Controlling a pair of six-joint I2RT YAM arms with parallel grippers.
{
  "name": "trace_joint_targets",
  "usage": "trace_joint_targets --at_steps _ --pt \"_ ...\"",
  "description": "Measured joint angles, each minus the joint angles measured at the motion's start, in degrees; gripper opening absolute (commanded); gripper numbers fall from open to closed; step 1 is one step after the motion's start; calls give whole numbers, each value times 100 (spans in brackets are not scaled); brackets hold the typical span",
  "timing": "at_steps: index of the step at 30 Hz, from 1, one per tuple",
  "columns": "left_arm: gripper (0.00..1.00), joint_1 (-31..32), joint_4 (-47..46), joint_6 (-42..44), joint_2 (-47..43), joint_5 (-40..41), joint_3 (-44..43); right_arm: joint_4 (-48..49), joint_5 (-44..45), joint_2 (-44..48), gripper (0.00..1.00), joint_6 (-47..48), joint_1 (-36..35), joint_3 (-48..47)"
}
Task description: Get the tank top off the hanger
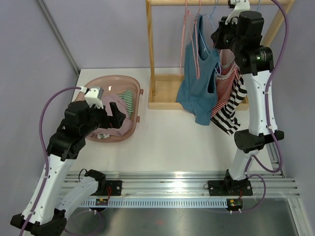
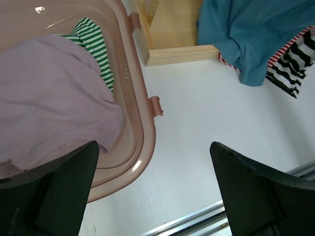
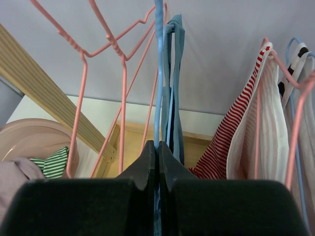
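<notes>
A blue tank top (image 1: 201,83) hangs from a blue wire hanger (image 3: 158,73) on the wooden rack (image 1: 162,78); its straps (image 3: 173,83) show beside the hanger wire in the right wrist view. My right gripper (image 3: 158,145) is up at the rack, shut on the blue hanger's wire; it shows in the top view (image 1: 222,30) too. My left gripper (image 2: 153,147) is open and empty, above the table at the right rim of the pink basket (image 2: 145,118), far from the tank top (image 2: 256,39).
Empty pink hangers (image 3: 98,69) hang left of the blue one. Red-striped (image 3: 231,132) and black-striped garments (image 1: 231,110) hang to the right. The pink basket (image 1: 140,96) holds a lilac cloth (image 2: 49,98) and a green-striped one (image 2: 93,44).
</notes>
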State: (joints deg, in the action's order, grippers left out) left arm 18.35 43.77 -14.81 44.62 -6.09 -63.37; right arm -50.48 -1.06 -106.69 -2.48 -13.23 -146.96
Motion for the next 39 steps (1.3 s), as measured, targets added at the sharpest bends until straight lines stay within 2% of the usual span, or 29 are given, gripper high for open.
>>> trace_joint_targets --at_steps 9,15,20,25,33,39 --pt "99 1099 -149 -236 72 170 -350 201 -20 1123 0 -103 0 813" --pt "99 1956 -350 -341 345 557 -1021 181 -164 2223 0 -229 0 2170" --pt "99 2347 -664 -339 737 778 -1613 -15 -350 3338 0 -435 2 3453" --pt "99 2957 -1088 -212 1316 977 -2181 -262 -675 4610 0 -656 2 4304" --pt "99 4586 -1818 553 2422 1733 -2979 -1014 -1292 6074 0 -852 0 4295" --pt "99 5077 -2166 1051 3362 2011 -3755 -1537 -1860 6321 0 -940 0 3899"
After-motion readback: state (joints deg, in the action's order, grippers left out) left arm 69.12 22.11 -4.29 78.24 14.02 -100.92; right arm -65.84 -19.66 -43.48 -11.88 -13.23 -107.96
